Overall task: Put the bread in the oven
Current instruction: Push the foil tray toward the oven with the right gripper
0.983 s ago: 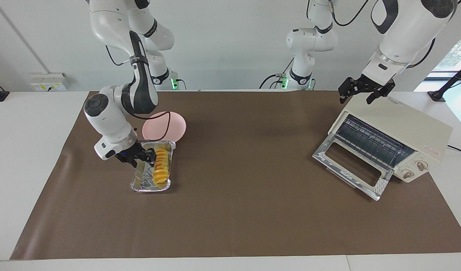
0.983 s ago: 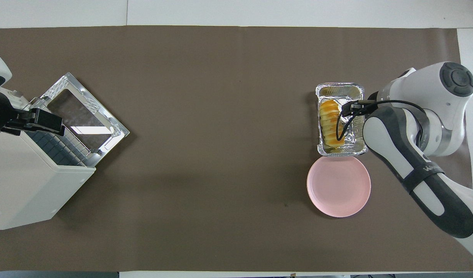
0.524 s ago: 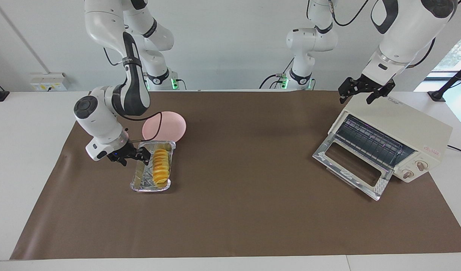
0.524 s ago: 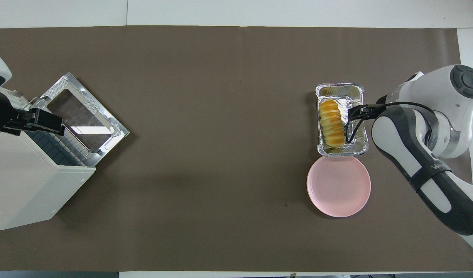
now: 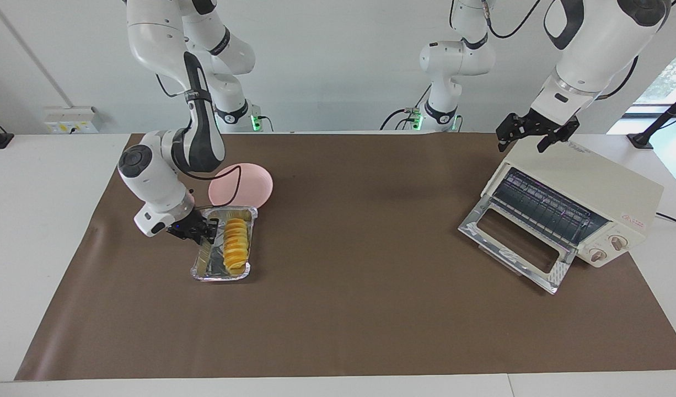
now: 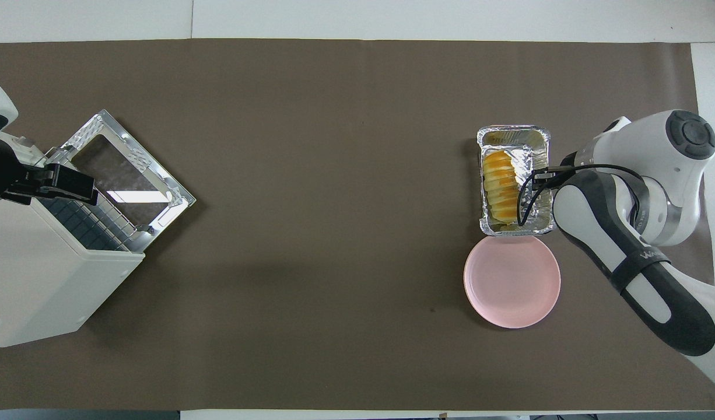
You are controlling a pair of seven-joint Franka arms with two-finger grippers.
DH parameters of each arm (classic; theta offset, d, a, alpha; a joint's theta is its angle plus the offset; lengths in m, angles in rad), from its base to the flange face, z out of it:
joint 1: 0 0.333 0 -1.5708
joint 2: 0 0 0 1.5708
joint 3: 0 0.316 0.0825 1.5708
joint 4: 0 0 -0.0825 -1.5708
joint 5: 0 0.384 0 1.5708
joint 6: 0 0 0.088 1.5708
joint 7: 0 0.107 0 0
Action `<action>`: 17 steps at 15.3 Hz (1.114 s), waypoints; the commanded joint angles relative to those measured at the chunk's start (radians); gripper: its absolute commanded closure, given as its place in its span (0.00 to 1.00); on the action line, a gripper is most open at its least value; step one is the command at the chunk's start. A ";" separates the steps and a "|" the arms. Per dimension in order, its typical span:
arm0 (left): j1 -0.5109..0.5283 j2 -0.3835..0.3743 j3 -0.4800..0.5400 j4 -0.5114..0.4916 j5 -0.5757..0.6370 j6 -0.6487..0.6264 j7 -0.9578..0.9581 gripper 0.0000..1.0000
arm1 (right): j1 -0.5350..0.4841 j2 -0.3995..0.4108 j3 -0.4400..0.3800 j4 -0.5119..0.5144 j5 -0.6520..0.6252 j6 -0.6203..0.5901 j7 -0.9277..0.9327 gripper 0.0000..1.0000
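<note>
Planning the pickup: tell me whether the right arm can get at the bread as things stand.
Probably yes. The right hand is at the foil tray's rim, beside the bread, which lies uncovered in the tray. Nothing stands between them; only the low tray wall is close.

One loaf of bread (image 5: 236, 249) lies in one foil tray (image 5: 205, 263). There is one pink plate (image 5: 258, 187), one toaster oven (image 5: 591, 184) with two knobs and one glass door, one brown mat (image 5: 343, 309) on the bench, and two robot arms, each with one gripper: the left gripper (image 5: 536, 135) and the right gripper (image 5: 205, 232).
</note>
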 commanded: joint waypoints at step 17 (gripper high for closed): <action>0.004 -0.017 0.001 -0.013 -0.014 0.012 -0.007 0.00 | 0.451 0.171 0.015 0.409 0.183 -0.057 0.487 1.00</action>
